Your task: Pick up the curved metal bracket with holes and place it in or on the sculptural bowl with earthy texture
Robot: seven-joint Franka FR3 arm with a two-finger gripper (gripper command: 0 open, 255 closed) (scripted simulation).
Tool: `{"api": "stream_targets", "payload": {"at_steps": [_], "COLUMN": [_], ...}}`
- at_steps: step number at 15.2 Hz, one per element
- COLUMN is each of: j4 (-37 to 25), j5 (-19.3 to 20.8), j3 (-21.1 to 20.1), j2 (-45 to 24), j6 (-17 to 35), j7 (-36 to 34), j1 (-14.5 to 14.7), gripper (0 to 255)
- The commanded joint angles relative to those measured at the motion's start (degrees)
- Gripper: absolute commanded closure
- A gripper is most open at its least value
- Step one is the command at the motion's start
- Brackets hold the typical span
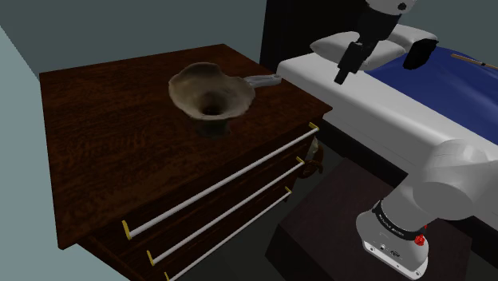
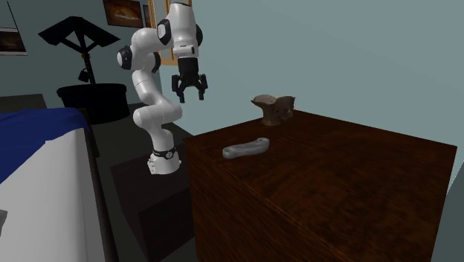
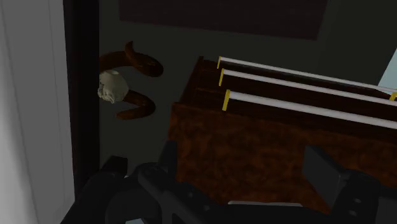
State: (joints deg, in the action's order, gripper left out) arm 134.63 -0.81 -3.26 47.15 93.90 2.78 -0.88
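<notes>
The grey curved metal bracket point(image 2: 247, 149) lies flat near the edge of the dark wooden dresser's worktop point(image 2: 334, 179), apart from the brown rough-textured sculptural bowl point(image 2: 273, 106). The black fingers point(image 2: 179, 92) hang spread and empty, raised beyond that edge, well clear of the bracket.

Grey curved bracket point(image 1: 262, 80) point(image 2: 245, 149) lies flat at dresser point(image 1: 96, 144) top's end edge. Brown, rough, funnel-shaped bowl point(image 1: 209, 94) point(image 2: 272, 108) upright, mouth up, nearby, further inward.
</notes>
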Motion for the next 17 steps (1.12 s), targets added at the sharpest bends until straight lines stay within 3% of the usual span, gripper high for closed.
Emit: {"api": "stream_targets", "payload": {"at_steps": [1, 9, 17], "j4": [0.0, -9.2, -23.4], "j5": [0.0, 2.5, 2.1], "j3": [0.0, 5.3, 7.5], "j2": [0.0, -18.8, -38.0], "j6": [0.0, 7.4, 10.1], "j7": [0.0, 17.5, 33.9], "j1": [0.0, 3.6, 6.7], "gripper": [0, 0, 0]}}
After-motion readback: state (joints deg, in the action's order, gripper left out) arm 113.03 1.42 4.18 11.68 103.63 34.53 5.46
